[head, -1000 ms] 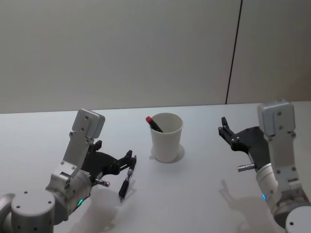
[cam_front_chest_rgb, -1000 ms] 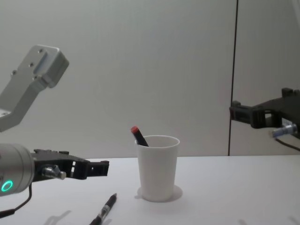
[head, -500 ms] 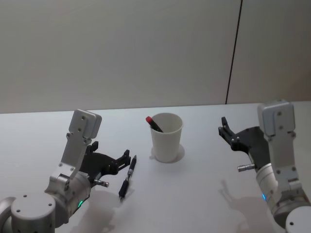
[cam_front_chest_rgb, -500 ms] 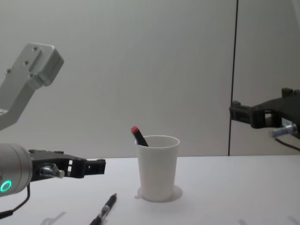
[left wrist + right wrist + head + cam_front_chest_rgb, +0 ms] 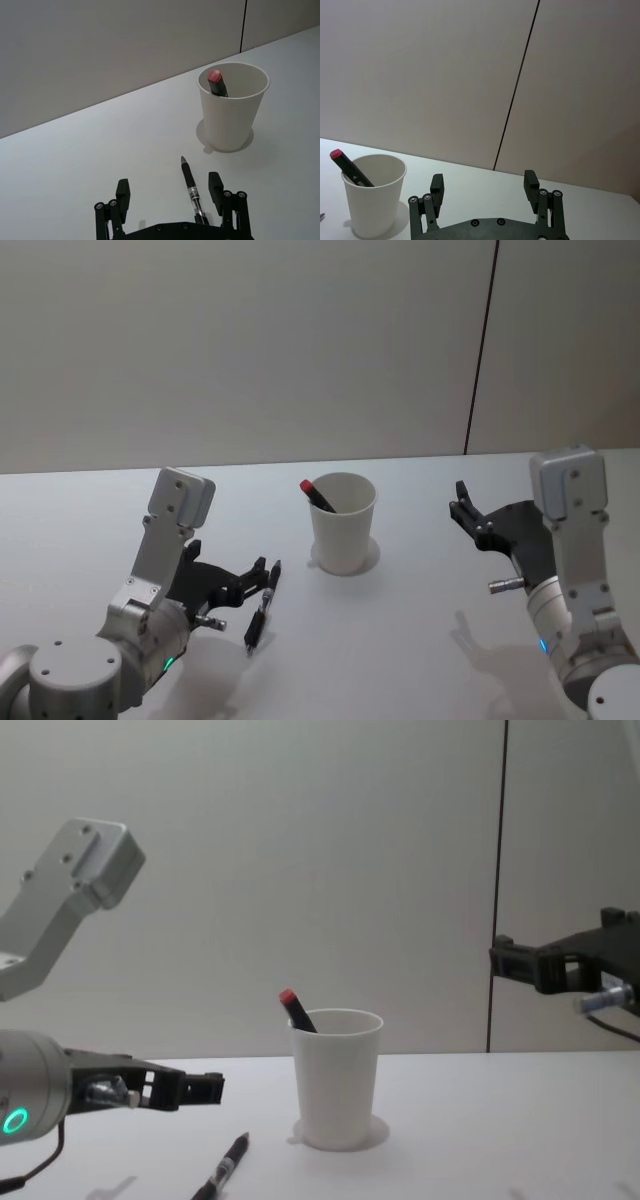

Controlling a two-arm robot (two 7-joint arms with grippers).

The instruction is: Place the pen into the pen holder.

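The pen (image 5: 191,187) lies flat on the counter (image 5: 420,640), beside the pen holder (image 5: 342,525) on its left, not touching it. The left pincer (image 5: 169,190) hangs open above the pen, and its body hides the pen's rear end. A red-capped marker (image 5: 316,494) leans in the pen holder, mostly hidden. The right pincer (image 5: 484,184) is open, raised at the right.
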